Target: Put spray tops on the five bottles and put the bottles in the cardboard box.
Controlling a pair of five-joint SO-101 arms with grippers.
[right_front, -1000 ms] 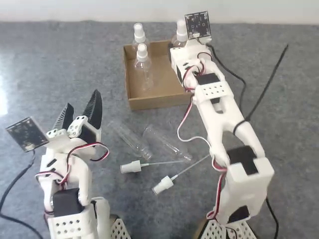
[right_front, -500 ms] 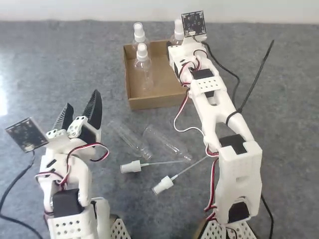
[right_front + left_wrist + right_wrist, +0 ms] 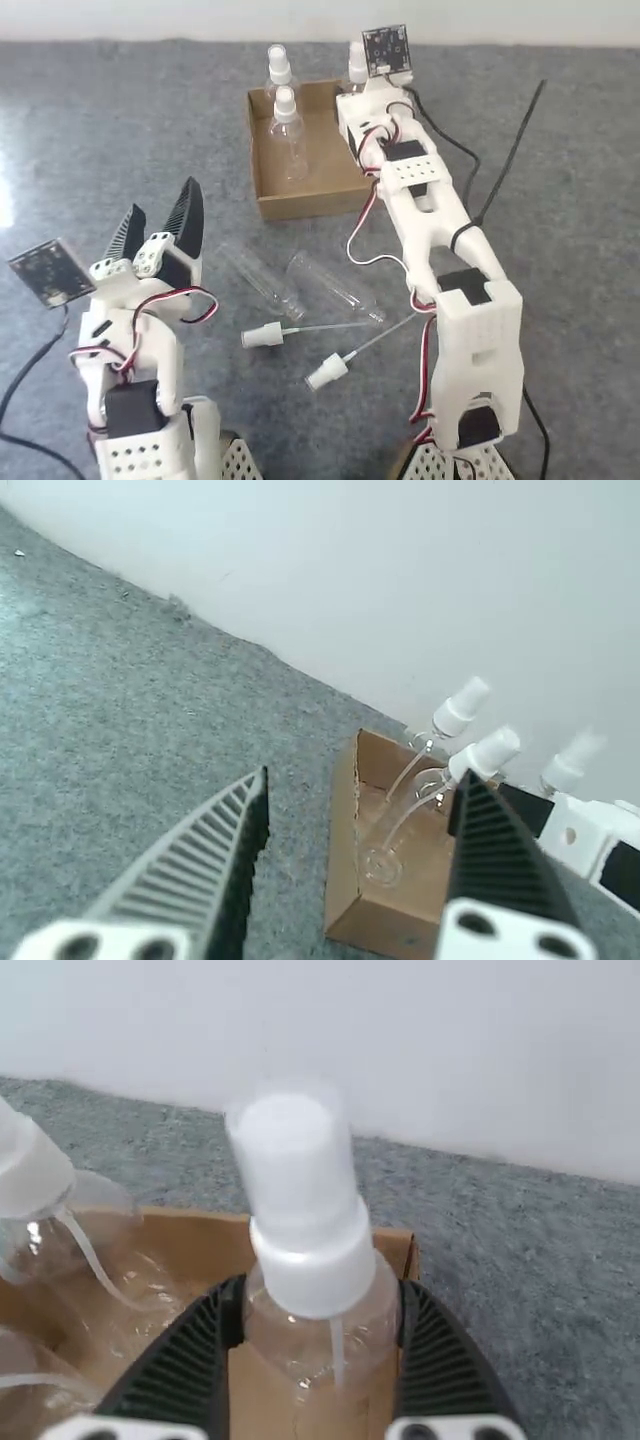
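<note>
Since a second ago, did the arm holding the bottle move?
Yes. The right gripper and its bottle came down a little at the far right corner of the cardboard box.

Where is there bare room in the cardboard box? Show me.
The cardboard box floor is bare in the middle, between the two standing bottles and the right claw holding a third bottle. In front, loose bottles and spray tops crowd the carpet.
</note>
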